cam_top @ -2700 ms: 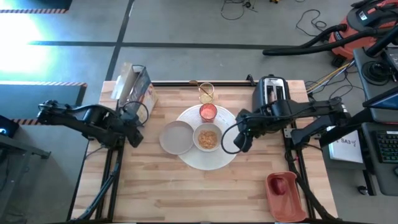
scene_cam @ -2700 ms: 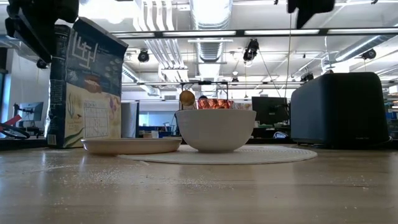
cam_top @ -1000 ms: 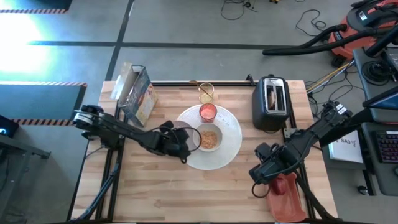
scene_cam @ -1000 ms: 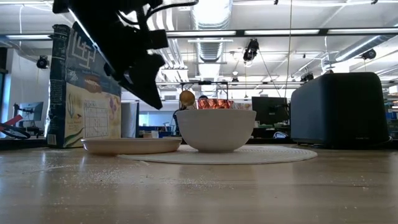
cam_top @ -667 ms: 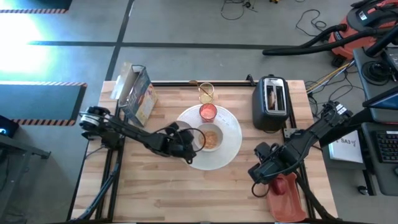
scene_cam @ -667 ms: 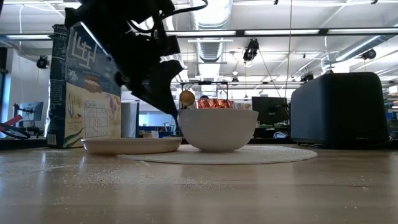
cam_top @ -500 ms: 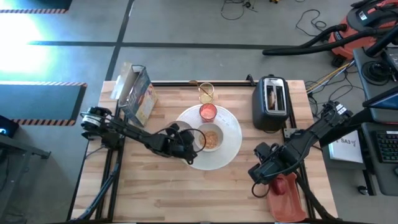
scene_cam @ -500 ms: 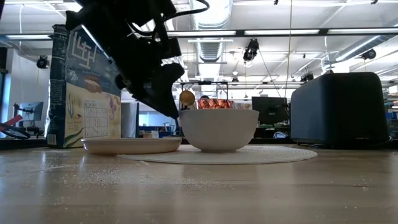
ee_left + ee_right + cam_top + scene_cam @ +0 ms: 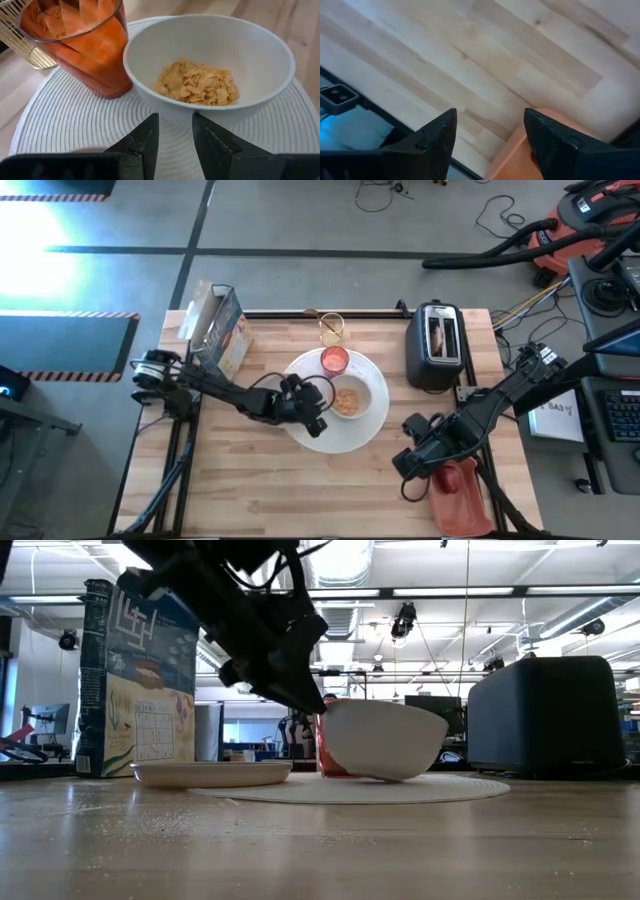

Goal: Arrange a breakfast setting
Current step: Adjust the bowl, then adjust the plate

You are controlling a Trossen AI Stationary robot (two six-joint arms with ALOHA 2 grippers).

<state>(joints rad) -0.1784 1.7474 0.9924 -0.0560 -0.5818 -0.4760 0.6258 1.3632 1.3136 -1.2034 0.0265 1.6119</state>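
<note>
Jaws closed on the rim, our left gripper point(image 9: 173, 135) tips the small white bowl point(image 9: 210, 65), likely to reposition it; our right gripper point(image 9: 490, 120) hangs agape, empty, near the table corner.

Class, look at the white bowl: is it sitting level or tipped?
Tipped. The low view shows the white bowl slanted, one side raised off the placemat.

Small white bowl point(image 9: 210, 65) w/ tan flakes, tipped to one side on large round white placemat point(image 9: 368, 423); small red cup point(image 9: 82, 47) upright just beside it; clear glass point(image 9: 331, 328) behind placemat
</note>
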